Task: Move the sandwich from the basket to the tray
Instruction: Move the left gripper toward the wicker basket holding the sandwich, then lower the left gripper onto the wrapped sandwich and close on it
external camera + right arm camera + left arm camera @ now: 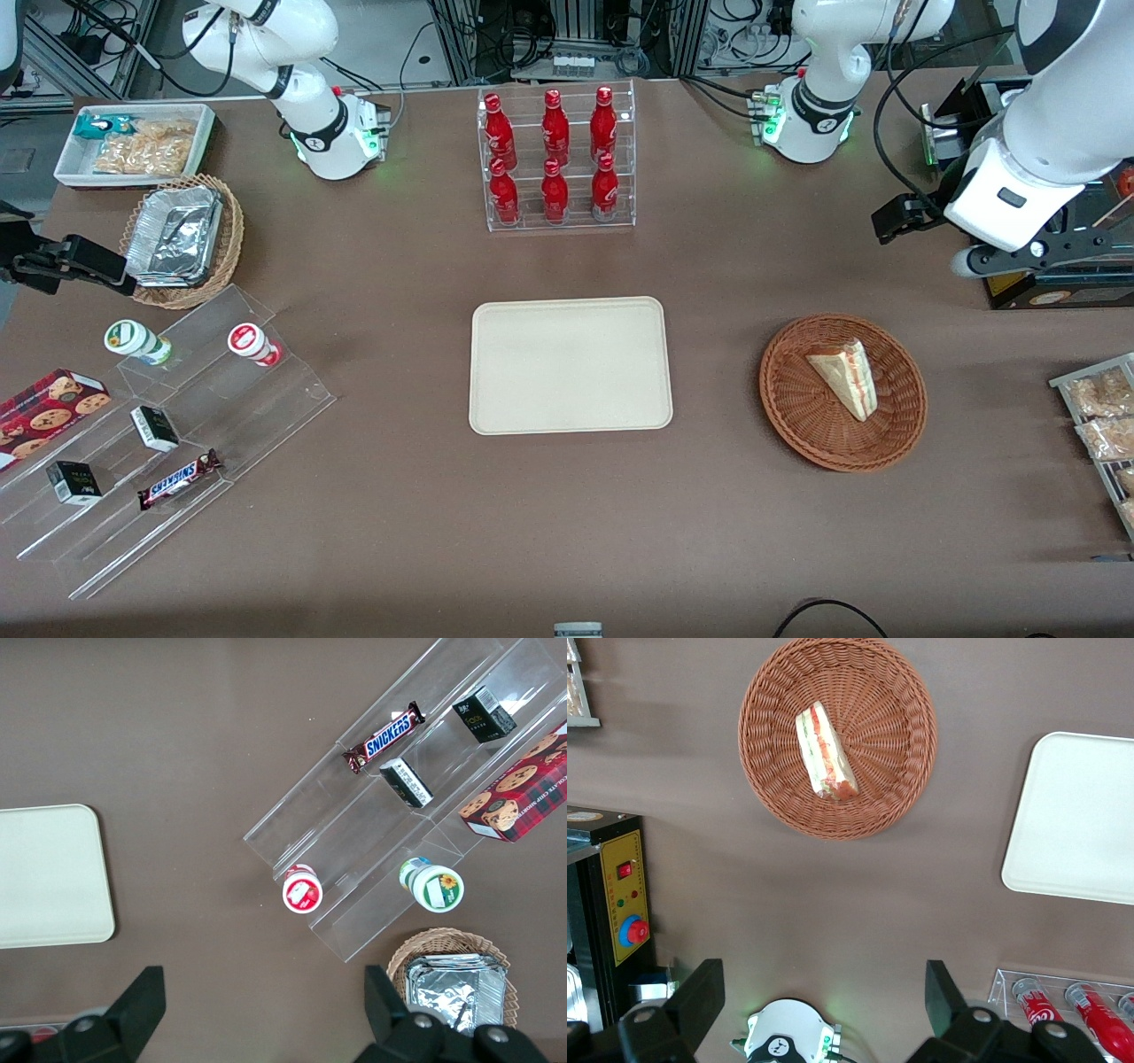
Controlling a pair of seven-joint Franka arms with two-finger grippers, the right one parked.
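Tray (49,875) corner on tabletop (204,735), acrylic stepped shelf (390,806) with Snickers bar (384,737) at its 8 o'clock.

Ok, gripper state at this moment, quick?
Gripper: open, holding nothing, raised above bare table, farther from the front camera than the basket, where the sandwich lies.

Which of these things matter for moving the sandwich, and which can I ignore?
In play: sandwich, lying in the basket; empty tray; gripper, open, high above the table, away from the basket.

Ignore: red bottles, foil trays, Snickers bar, cookie box.
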